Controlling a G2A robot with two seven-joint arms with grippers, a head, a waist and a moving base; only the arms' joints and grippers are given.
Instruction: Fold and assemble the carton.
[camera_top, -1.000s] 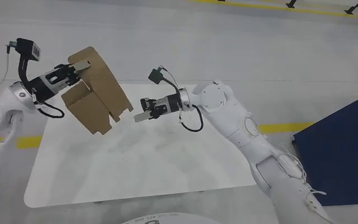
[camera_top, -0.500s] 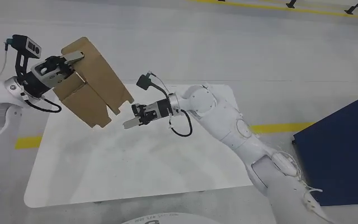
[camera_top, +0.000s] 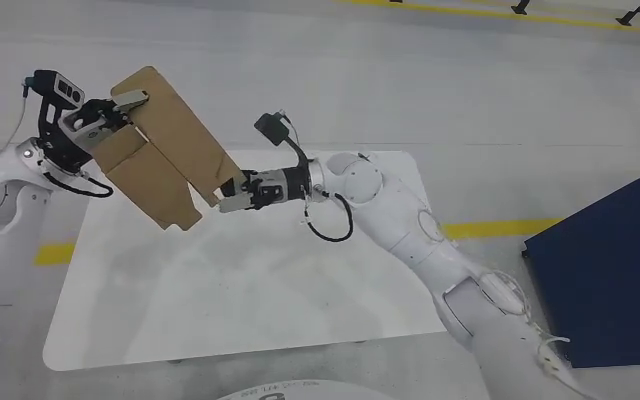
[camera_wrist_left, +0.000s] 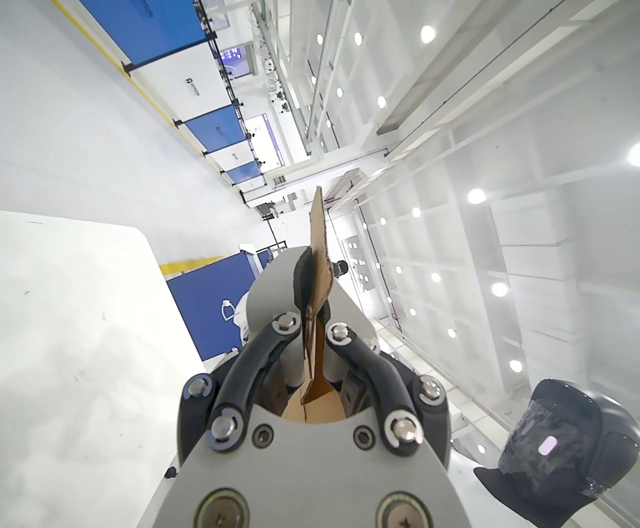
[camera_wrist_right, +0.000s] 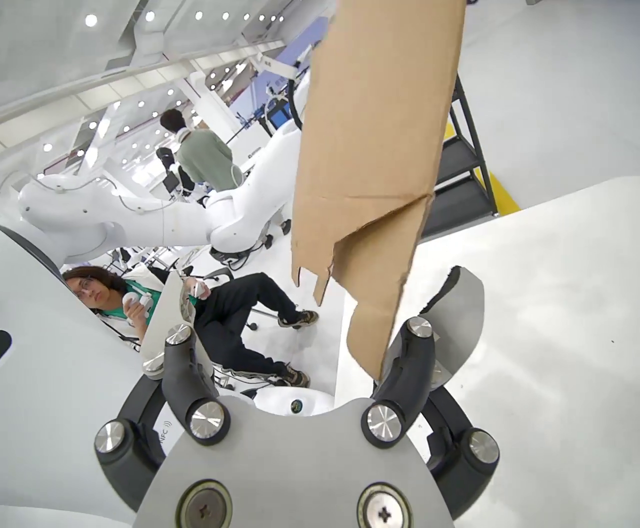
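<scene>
Above the table (camera_top: 250, 300), the left gripper (camera_top: 118, 105) pinches the half-opened carton (camera_top: 165, 145); the right gripper (camera_top: 230, 192), jaws spread, straddles a loose flap (camera_wrist_right: 372, 320), none apparently folded yet.

The left arm (camera_top: 50, 155) comes in from the robot's left with its wrist raised. The left gripper (camera_top: 122, 102) is clamped flat on the upper edge of the carton (camera_top: 165, 150), and the sheet is pinched between both pads in the left wrist view. The right arm (camera_top: 400, 215) stretches out long and low across to the carton's lower corner. The right gripper (camera_top: 232, 197) has its fingers (camera_wrist_right: 462, 295) spread wide, with a flap hanging between them (whether it touches a pad cannot be told).
</scene>
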